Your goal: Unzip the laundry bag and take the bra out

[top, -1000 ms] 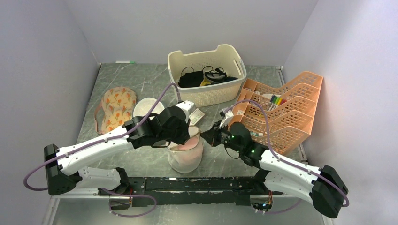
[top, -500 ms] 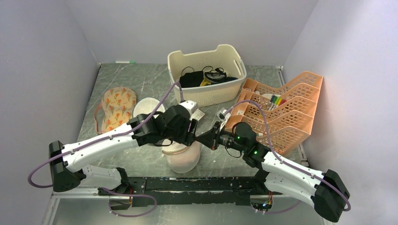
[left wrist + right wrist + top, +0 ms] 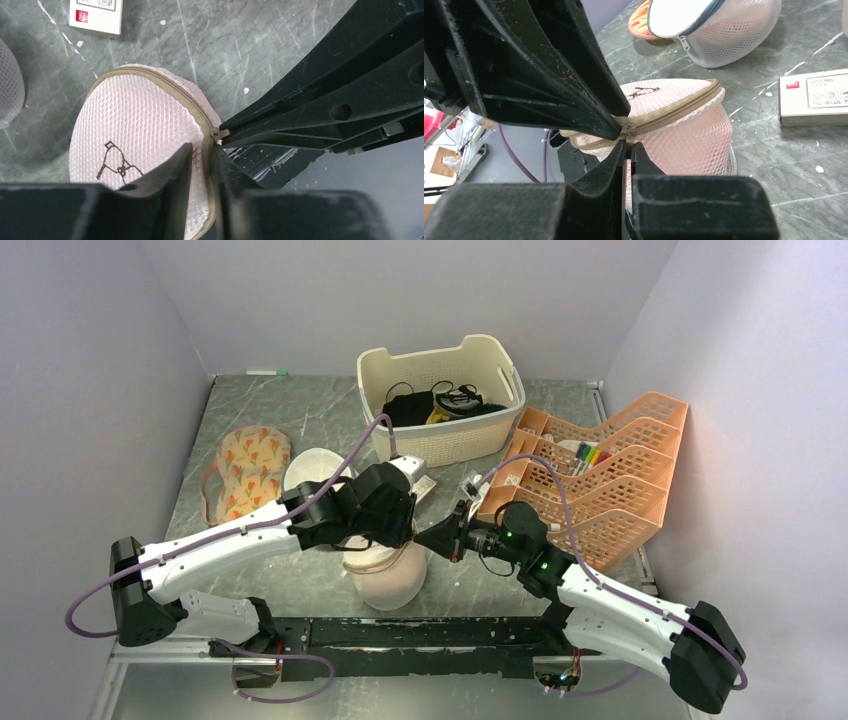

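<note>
From above: near the front middle of the grey marbled surface (image 3: 300,410), the laundry bag (image 3: 392,582), upright, beige face up, between the two arms. Over its top from the left, the left hand (image 3: 404,538). Pointing in from the right, the right hand (image 3: 424,537), tip at the bag's upper rim, the two hands almost touching. Behind the bag, a plain white mesh bag (image 3: 312,468) and a small box (image 3: 421,486). Further left, an orange-patterned item (image 3: 245,465). At the back, a cream basket (image 3: 450,445) with dark things inside. To the right, an orange rack (image 3: 620,500).

From the left wrist: beige mesh face with a thin dark mark (image 3: 114,161), edged by a tan zip (image 3: 165,82), closed along the visible arc. Narrow left hand, fingers (image 3: 172,167) astride the rim, the zip tape pressed between them. From the right, the right hand closed to a point, the zip pull (image 3: 218,134) right at its tip.

From the right wrist: right hand shut tight, only a thin slit between the fingers, tips just under the zip slider, the pull seemingly pinched there. One left finger touching the zip from above and to the left. Drum-shaped bag with a white mesh side wall, standing on the surface. Behind it, the plain white mesh bag on its side. Off to the right, the small box, flat on the surface.
</note>
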Robot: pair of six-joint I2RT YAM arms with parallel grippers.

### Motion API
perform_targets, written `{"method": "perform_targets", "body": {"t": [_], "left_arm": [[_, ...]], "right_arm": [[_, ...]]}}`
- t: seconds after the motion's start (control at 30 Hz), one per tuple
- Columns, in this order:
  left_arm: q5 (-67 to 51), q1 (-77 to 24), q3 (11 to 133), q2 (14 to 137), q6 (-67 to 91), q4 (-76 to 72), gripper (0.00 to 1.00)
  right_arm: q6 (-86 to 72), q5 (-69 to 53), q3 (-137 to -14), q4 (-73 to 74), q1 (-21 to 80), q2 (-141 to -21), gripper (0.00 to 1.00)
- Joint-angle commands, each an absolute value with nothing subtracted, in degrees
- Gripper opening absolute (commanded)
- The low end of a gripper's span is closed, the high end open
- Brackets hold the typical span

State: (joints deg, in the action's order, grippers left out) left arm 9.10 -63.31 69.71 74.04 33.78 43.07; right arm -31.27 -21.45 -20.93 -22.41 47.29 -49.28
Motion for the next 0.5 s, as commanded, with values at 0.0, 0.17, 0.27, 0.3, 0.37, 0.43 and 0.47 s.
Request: {"method": "perform_targets", "body": {"t": [0.0,0.17,0.27,0.3,0.37,0.43,0.47], "left_arm": [[8.2,-63.3,70.5,73.6,34.0,42.7,0.26],[9.5,-63.3,72.0,73.3,33.3,44.0,0.07],[9.8,-63.3,72.4,72.5,32.7,44.0,0.07],[10.3,-63.3,72.5,72.2,32.4,44.1,0.07],[11.4,-63.3,72.9,71.6,32.2,44.7,0.07],[12.3,-63.3,73.3,70.9,32.0,45.3,0.07],[12.6,-63.3,73.5,70.5,32.0,45.5,0.07]], "right_arm": [[-31.7,-19.7,-21.1,-23.0,47.4,-49.4,0.00],[-32.8,-15.8,-23.4,-17.8,47.4,-51.5,0.00],[-33.8,-11.9,-25.9,-13.2,47.3,-52.2,0.00],[-33.8,-10.1,-26.8,-11.3,47.3,-52.4,0.00],[-33.5,-6.7,-28.7,-7.5,47.2,-53.1,0.00],[-32.7,-4.4,-30.3,-4.7,46.9,-54.1,0.00],[-32.3,-3.5,-30.8,-3.8,46.6,-54.8,0.00]]}}
